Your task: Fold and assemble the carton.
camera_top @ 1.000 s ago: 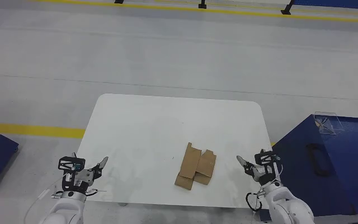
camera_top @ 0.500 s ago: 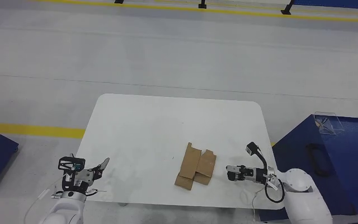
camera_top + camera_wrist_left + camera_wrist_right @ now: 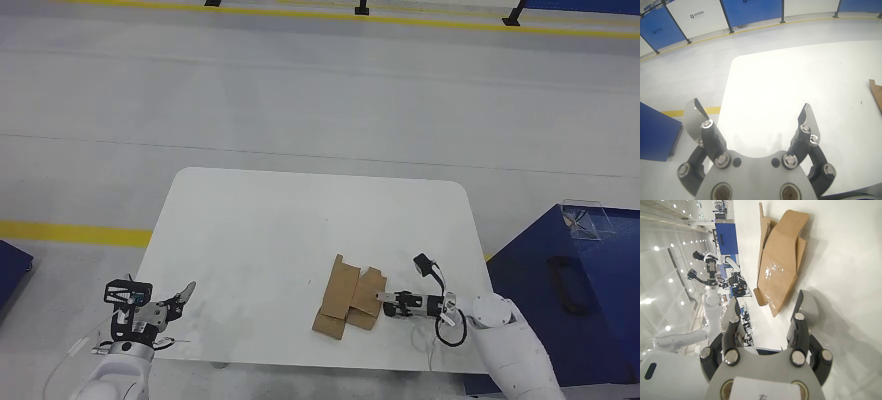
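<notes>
The carton (image 3: pixel 350 295) is a flattened brown cardboard blank lying on the white table (image 3: pixel 260 230), right of centre near the front edge. In the right wrist view the carton (image 3: pixel 780 262) lies flat, with clear tape on its near panel. My right gripper (image 3: pixel 384 303) (image 3: pixel 768 302) sits low over the table, turned on its side, open, its fingertips just short of the carton's right edge. My left gripper (image 3: pixel 160 305) (image 3: pixel 751 113) hangs open and empty at the table's front left corner. A brown corner of the carton (image 3: pixel 876 92) shows far from it.
A blue cabinet (image 3: pixel 570 290) stands close to the table's right side. Another blue box (image 3: pixel 657 136) sits on the floor by the table's left front corner. The back and left parts of the tabletop are bare white surface.
My right arm has swung in from the table's front right corner to the left, turned its gripper sideways and come down to the carton's right edge. The left arm has kept still.
</notes>
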Controlling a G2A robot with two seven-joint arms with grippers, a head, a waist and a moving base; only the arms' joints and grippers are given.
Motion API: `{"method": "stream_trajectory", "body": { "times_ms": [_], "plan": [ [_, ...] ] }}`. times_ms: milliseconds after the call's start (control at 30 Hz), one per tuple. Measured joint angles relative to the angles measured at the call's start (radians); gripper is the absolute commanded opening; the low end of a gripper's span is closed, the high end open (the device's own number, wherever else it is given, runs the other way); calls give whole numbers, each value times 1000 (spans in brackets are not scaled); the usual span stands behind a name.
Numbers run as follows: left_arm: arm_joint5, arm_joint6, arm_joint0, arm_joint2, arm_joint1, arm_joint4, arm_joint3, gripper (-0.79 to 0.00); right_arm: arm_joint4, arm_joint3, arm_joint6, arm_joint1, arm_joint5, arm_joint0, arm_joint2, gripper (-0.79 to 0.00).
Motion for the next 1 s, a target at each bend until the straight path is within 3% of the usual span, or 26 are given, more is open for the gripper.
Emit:
{"method": "stream_trajectory", "body": {
  "times_ms": [167,300,333,367,400,500,867,1000],
  "plan": [
    [0,0,0,0,0,0,0,0,1,32,-35,-15,-2,23,-50,-9],
    [0,0,0,0,0,0,0,0,-1,54,-55,-26,-5,40,-83,-80],
    [0,0,0,0,0,0,0,0,0,59,-57,-28,-5,44,-89,-135],
    [0,0,0,0,0,0,0,0,4,65,-58,-31,-8,50,-97,-345],
    [0,0,0,0,0,0,0,0,9,69,-58,-33,-12,53,-102,-480],
    [0,0,0,0,0,0,0,0,22,82,-57,-36,-26,64,-112,-785],
    [0,0,0,0,0,0,0,0,104,182,-18,-61,-10,131,-155,-785],
    [0,0,0,0,0,0,0,0,153,204,17,-75,-50,149,-170,-785]
  ]
}}
